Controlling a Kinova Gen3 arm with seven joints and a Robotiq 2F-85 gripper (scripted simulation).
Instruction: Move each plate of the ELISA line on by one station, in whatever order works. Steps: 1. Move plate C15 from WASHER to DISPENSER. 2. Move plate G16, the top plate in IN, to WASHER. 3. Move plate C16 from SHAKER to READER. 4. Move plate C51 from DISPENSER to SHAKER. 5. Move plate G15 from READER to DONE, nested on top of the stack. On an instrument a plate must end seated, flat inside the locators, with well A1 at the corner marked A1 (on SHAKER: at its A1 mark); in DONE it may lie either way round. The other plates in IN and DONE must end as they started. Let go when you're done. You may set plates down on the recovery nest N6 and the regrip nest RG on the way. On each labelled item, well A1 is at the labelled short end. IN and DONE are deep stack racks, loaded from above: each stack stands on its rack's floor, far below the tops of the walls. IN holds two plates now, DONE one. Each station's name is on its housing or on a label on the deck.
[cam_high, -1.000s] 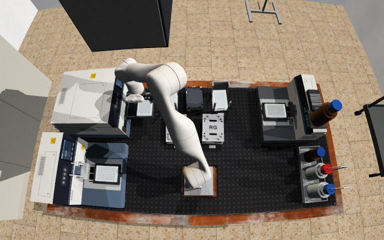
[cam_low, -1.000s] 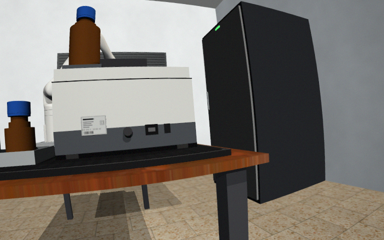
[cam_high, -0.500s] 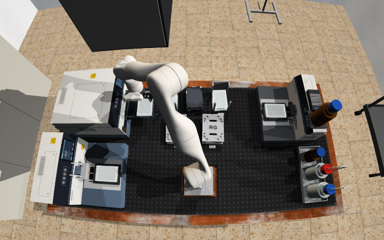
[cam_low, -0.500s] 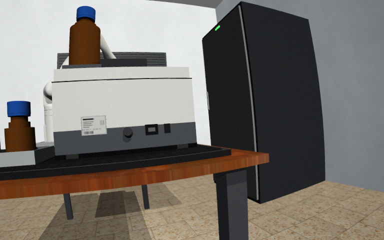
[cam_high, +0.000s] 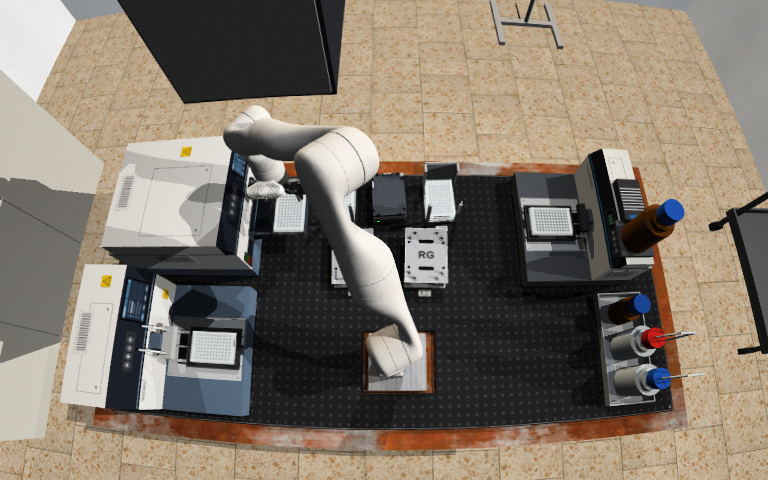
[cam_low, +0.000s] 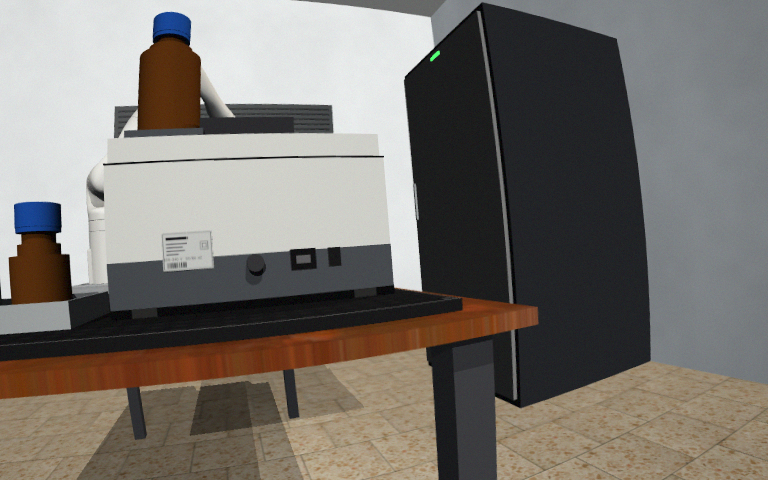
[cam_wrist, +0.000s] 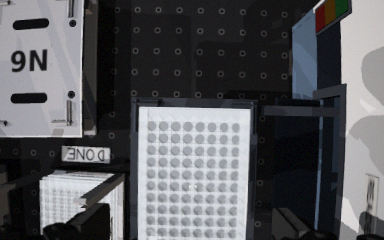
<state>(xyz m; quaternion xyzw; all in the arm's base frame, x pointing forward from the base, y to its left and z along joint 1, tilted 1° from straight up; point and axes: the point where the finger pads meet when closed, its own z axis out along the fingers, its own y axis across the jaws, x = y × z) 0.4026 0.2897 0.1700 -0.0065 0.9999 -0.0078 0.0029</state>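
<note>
Gripper: our gripper (cam_wrist: 190, 235) hangs with its fingers spread wide and nothing between them.
Plate: the white plate (cam_wrist: 194, 175) sits directly beneath us in a dark tray beside the big instrument (cam_high: 169, 203); we judge it plate C16, just set down in the reader, where it stays.
Why: the fingers are wide because we have just released it and are rising away.
DONE rack: just beside the plate, by its label (cam_wrist: 86, 154), a stack of plates inside.
Spare nest: N6 (cam_wrist: 40, 65) lies further off on that side.
Surface: black dotted deck (cam_high: 498, 350) on a wooden table (cam_low: 283, 345).
Room: tiled floor, dark cabinet (cam_low: 538, 215) behind.
</note>
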